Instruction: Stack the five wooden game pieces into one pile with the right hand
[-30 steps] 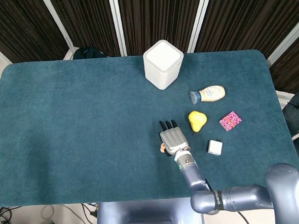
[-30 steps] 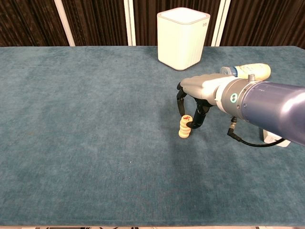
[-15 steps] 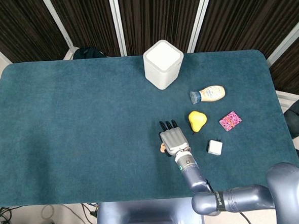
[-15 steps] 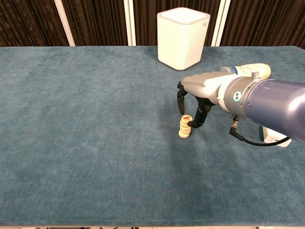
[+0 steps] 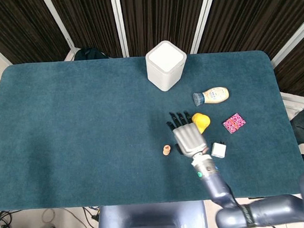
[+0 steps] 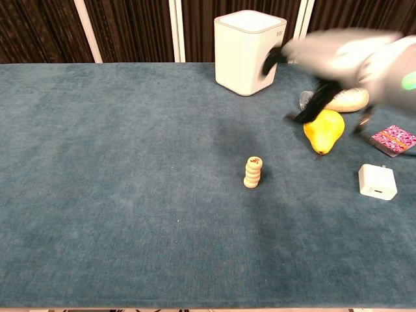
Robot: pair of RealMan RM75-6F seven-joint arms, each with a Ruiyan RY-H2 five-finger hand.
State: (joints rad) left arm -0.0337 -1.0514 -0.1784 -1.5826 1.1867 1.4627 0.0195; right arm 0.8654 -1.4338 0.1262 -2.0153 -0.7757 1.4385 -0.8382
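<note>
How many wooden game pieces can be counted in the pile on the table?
5, as far as the chest view shows: all are in one upright pile on the cloth, one on top of another, and the top one has a red mark. The head view shows only the top.

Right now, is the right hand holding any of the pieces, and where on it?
Nothing is held. The right hand has its fingers spread, clear of the stack of wooden pieces, which stands alone.

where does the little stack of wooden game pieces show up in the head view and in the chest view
Head view: the stack of wooden game pieces lies below centre, just left of the right hand.
Chest view: the stack stands right of centre, clear of the hand.
Shared landmark: the yellow pear.
</note>
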